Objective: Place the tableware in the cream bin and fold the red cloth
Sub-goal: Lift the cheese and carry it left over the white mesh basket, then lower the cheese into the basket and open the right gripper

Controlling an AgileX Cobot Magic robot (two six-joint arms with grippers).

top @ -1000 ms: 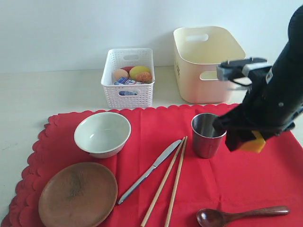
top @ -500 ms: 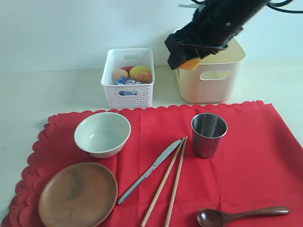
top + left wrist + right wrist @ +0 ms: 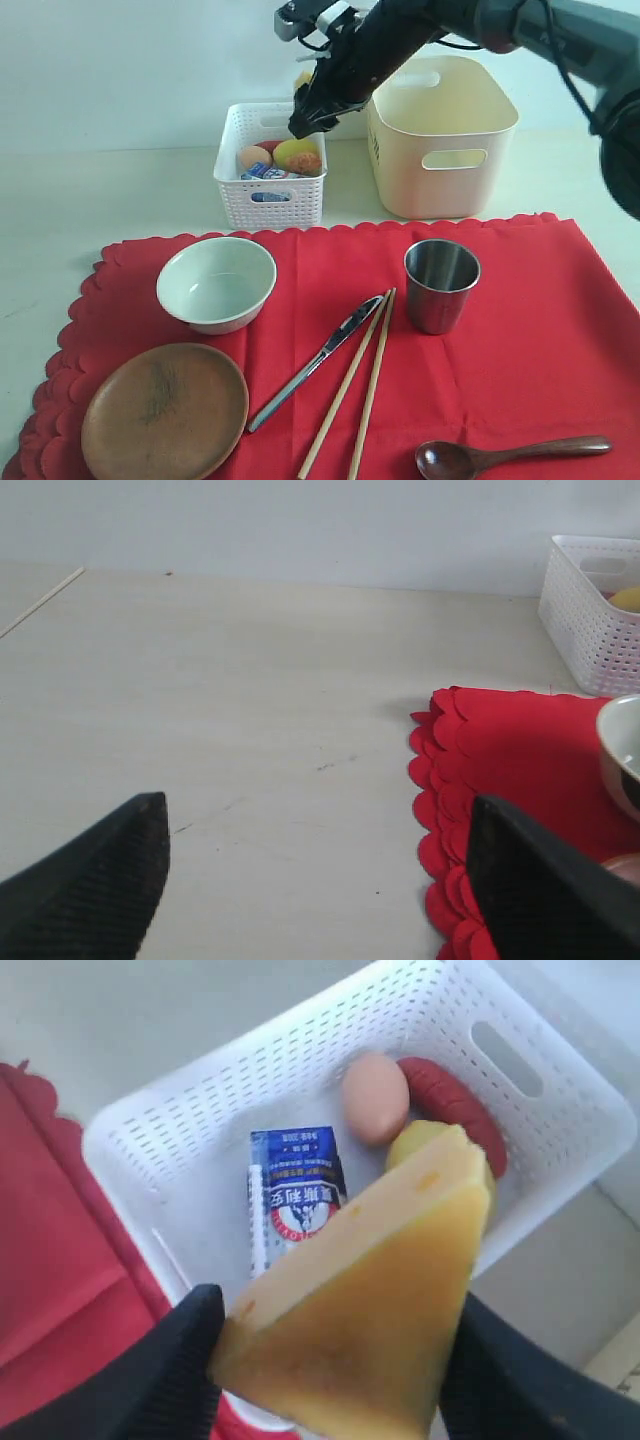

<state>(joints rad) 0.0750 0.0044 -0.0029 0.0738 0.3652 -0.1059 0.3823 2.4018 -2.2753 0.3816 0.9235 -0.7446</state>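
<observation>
Tableware lies untouched on the red cloth [image 3: 520,330]: bowl [image 3: 216,283], plate [image 3: 165,410], knife [image 3: 315,362], chopsticks [image 3: 360,385], cup [image 3: 441,285] and spoon [image 3: 510,455].

Exterior view: the right gripper [image 3: 308,112] hangs over the white basket [image 3: 270,200], with the cream bin [image 3: 440,160] just beside it. Every tableware piece lies below this gripper and nearer the camera. The bowl is closest. Knife and chopsticks run lengthwise toward the cup.

Left wrist view: the left gripper [image 3: 320,880] stands wide and empty over bare table. The cloth edge lies just beyond one finger [image 3: 545,890], the bowl past that. I judge this arm nearer to bowl and plate.

Right wrist view: the jaws clamp a cheese wedge [image 3: 370,1300] directly above the basket. I must release it before this arm reaches for the cup.
</observation>
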